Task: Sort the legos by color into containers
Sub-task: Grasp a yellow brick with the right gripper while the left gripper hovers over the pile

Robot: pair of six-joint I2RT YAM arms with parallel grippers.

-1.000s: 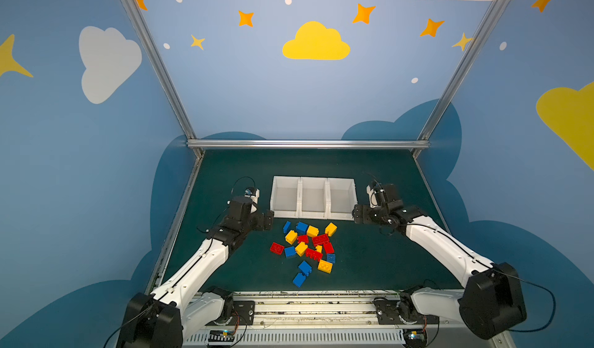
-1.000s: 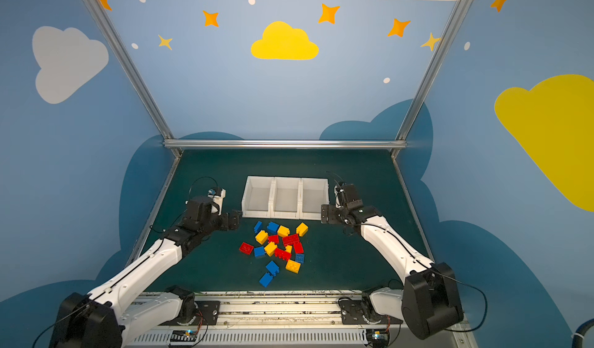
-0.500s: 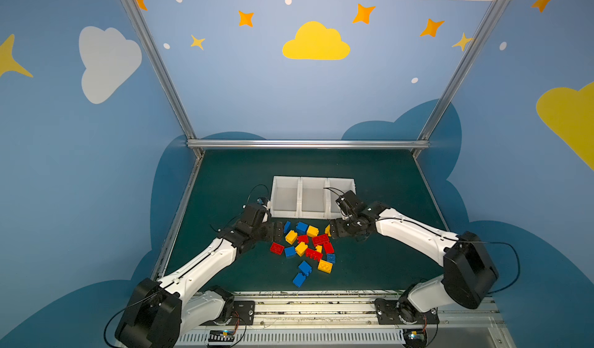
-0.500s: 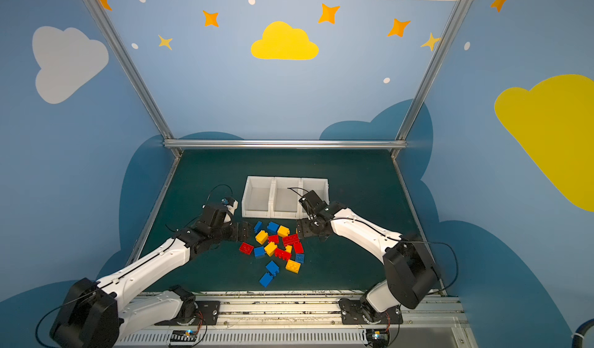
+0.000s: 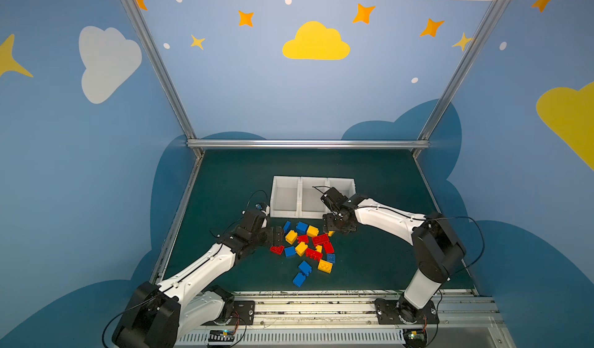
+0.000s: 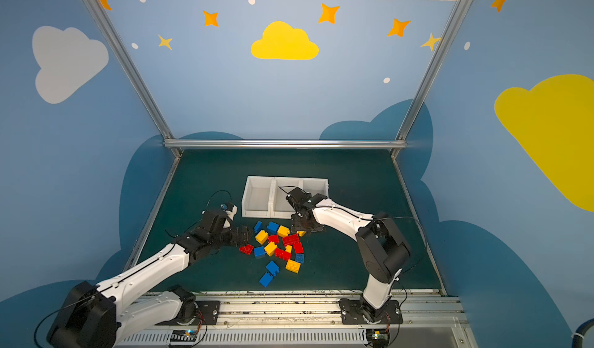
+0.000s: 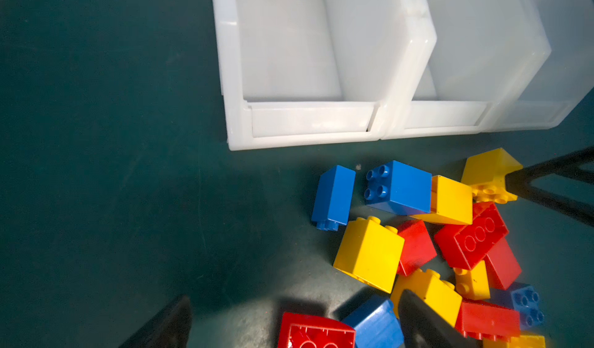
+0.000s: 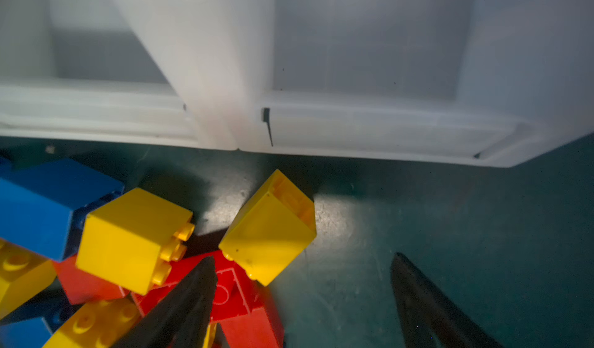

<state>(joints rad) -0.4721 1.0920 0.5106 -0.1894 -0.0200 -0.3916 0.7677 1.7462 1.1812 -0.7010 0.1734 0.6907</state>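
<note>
The legos (image 5: 308, 246), red, blue and yellow bricks, lie in a loose pile on the green mat in front of the containers (image 5: 284, 213), three joined white bins that look empty. My left gripper (image 5: 278, 235) is open at the pile's left edge. In the left wrist view an upturned red brick (image 7: 316, 330) lies between its fingers (image 7: 418, 317). My right gripper (image 5: 334, 230) is open and low at the pile's far right, by the bins' front lip (image 8: 385, 128). A tilted yellow brick (image 8: 268, 230) lies just ahead of its fingers (image 8: 193, 298), touching neither.
Two blue bricks (image 5: 302, 272) and a yellow one (image 5: 324, 266) lie apart near the front. A metal rail (image 5: 321, 298) runs along the front edge. Blue walls and aluminium posts (image 5: 193, 182) close in the mat on three sides.
Both arms have swung inward from beside the bins to the pile. The left gripper has reached the pile's left edge and the right gripper has dropped low at its far right corner.
</note>
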